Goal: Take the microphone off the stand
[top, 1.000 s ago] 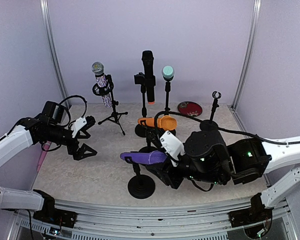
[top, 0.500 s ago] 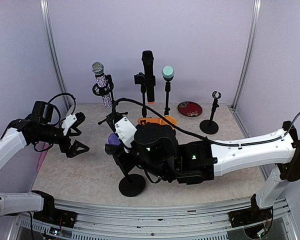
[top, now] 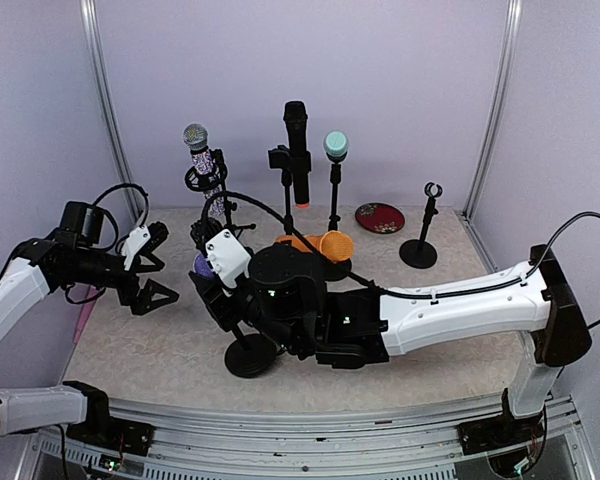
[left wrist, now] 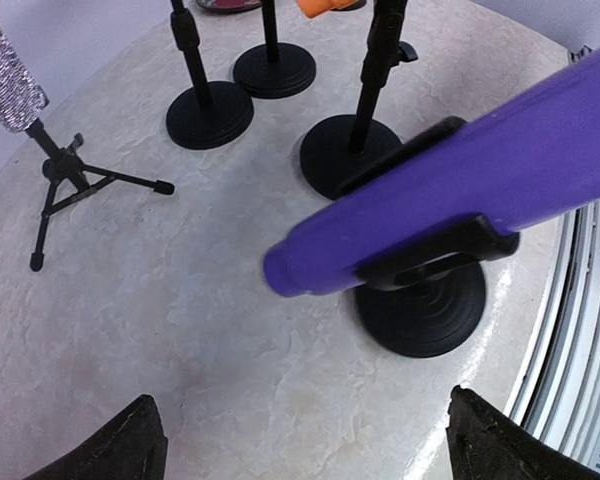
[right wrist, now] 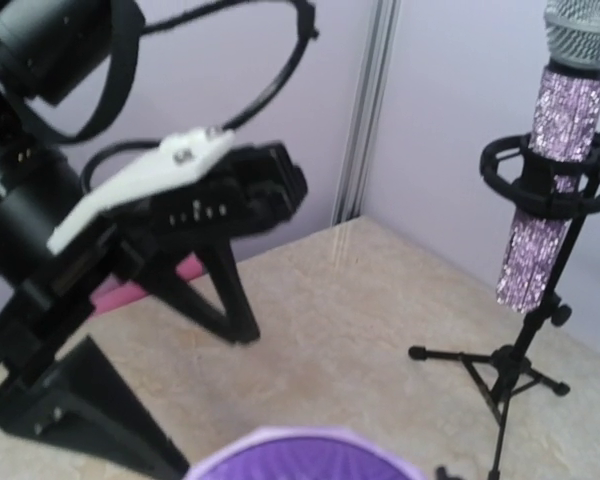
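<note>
The purple microphone (left wrist: pixel 460 190) lies level in the black clip of its stand, whose round base (top: pixel 250 355) sits near the table's front. My right gripper (top: pixel 213 277) reaches far to the left and is shut on the microphone; its fingers are hidden in the right wrist view, where only the microphone's purple end (right wrist: pixel 300 458) shows at the bottom. My left gripper (top: pixel 152 266) stands open a short way left of the microphone's tip (top: pixel 202 265), apart from it. In the left wrist view the left gripper (left wrist: pixel 310 450) is wide open over bare table, below the microphone.
Behind stand a sparkly microphone on a tripod (top: pixel 202 165), a black microphone (top: pixel 297 150), a teal one (top: pixel 336 147), an orange one (top: pixel 315 243) and an empty stand (top: pixel 424 230). A red dish (top: pixel 380 216) lies at the back right, a pink object (top: pixel 84 310) at the left edge.
My right arm has swung left across the table, taking the purple microphone and its stand towards the left gripper. The left gripper has pulled back slightly left.
</note>
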Robot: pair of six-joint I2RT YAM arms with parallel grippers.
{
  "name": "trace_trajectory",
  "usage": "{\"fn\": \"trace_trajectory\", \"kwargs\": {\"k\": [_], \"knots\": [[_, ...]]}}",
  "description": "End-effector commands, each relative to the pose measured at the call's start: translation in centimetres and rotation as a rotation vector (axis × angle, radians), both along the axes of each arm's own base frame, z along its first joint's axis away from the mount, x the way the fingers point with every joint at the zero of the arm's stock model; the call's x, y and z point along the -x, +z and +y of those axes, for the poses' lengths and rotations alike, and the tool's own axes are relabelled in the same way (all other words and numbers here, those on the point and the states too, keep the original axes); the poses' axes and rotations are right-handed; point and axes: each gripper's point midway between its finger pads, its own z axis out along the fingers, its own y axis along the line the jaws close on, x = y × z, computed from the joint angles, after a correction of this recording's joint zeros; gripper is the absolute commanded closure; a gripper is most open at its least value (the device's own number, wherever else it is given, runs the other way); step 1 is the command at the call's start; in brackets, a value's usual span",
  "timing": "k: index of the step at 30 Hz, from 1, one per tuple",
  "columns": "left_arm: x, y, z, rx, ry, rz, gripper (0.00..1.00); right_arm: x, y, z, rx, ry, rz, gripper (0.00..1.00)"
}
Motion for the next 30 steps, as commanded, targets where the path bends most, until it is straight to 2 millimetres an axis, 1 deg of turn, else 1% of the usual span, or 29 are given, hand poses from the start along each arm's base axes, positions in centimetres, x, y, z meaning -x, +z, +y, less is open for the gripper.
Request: {"fn": "trace_trajectory", "kwargs": {"k": [1, 3, 5, 8, 11, 16, 19, 21, 24, 26, 28, 30], "knots": [[0.9, 0.1, -2.6, 0.089, -0.039, 0.070, 0.06, -0.5, 5.8, -1.1, -0.198, -0.027, -0.073, 1.00], [1.9, -0.6, -4.4, 0.110, -0.080, 0.110, 0.07, -0.6, 5.8, -1.9, -0.220, -0.038, -0.085, 1.00], [1.7, -0.5, -5.2, 0.139, -0.081, 0.119, 0.08, -0.4, 6.4, -2.5, -0.254, -0.038, -0.125, 1.00], [-0.4, 0.1, -5.0, 0.136, -0.027, 0.088, 0.10, -0.8, 7.6, -2.6, -0.310, -0.065, -0.180, 1.00], [-2.1, 0.7, -4.9, 0.132, 0.010, 0.050, 0.12, -1.1, 7.8, -1.9, -0.352, -0.071, -0.213, 1.00], [-3.3, -0.1, -5.3, 0.129, 0.028, 0.028, 0.14, -1.5, 6.6, -1.0, -0.406, -0.096, -0.224, 1.00], [-3.9, -0.2, -5.3, 0.139, 0.035, 0.051, 0.15, -1.5, 5.6, -0.3, -0.411, -0.100, -0.260, 1.00], [-4.2, 0.0, -5.1, 0.155, 0.045, 0.059, 0.15, -1.8, 5.3, 0.5, -0.403, -0.099, -0.276, 1.00], [-4.6, 0.6, -4.2, 0.168, 0.073, 0.042, 0.15, -2.3, 5.2, 1.6, -0.403, -0.084, -0.289, 1.00], [-5.2, 1.2, -3.3, 0.175, 0.101, 0.020, 0.15, -2.9, 5.4, 2.2, -0.405, -0.079, -0.303, 1.00], [-6.2, 2.0, -1.6, 0.174, 0.158, -0.013, 0.15, -3.5, 5.9, 2.4, -0.413, -0.078, -0.318, 1.00], [-7.1, 2.3, -0.6, 0.159, 0.202, -0.048, 0.15, -3.9, 6.4, 2.5, -0.429, -0.071, -0.324, 1.00]]}}
